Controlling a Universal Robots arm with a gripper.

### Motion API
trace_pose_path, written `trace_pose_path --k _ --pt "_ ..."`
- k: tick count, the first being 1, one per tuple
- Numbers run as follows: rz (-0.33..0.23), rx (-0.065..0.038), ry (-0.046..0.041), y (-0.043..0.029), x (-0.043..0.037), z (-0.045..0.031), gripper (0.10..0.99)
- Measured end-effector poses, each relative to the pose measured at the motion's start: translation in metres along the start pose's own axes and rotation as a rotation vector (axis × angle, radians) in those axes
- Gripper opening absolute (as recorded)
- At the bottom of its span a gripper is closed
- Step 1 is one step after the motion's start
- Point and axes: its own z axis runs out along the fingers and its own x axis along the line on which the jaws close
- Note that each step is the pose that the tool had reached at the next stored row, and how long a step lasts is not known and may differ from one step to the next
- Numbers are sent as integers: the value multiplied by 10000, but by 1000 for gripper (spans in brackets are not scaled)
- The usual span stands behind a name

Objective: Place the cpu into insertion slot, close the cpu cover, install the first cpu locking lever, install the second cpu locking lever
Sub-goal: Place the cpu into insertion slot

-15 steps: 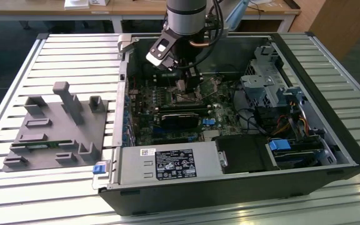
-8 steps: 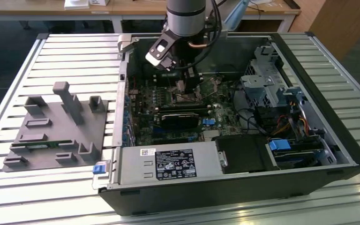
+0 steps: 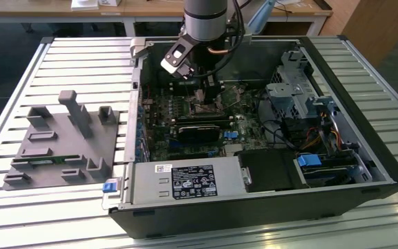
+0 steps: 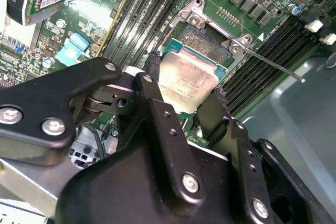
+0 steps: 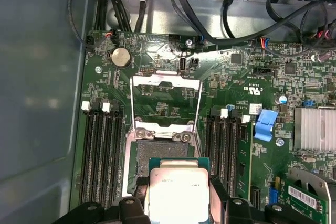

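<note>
**CPU in the grip, not seated yet**

Black fingers (image 4: 157,108) of the end effector (image 4: 186,85) are right up against the lens in both wrist views, clamped on opposite edges of the cpu (image 4: 186,80), silvery lid facing up. So the grip is closed on the chip, no doubt there.

Progress-wise, I'd call this step one, not finished. The chip hangs partly over the insertion slot (image 5: 152,148), overlapping the slot's edge nearest the fingers, and the dull centre of the socket is exposed beyond it. It looks offset, not dropped in, though I can't tell whether a corner is touching the frame.

Everything after that is undone as far as I can see. The cpu cover (image 5: 166,80) is flipped open and lies back over the motherboard (image 5: 231,77), hinged at the slot's far edge. One thin locking lever (image 4: 273,65) sticks out free past a corner of the slot, unlatched. Can't make out the other one.

From the exterior view, the arm reaches down into the open computer case (image 3: 254,207), which lies on the slatted counter (image 3: 47,67).
</note>
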Motion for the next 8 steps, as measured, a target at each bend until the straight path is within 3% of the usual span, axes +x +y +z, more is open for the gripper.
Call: trace_pose_path --k 8 --pt "1 -1 1 -2 0 19 537"
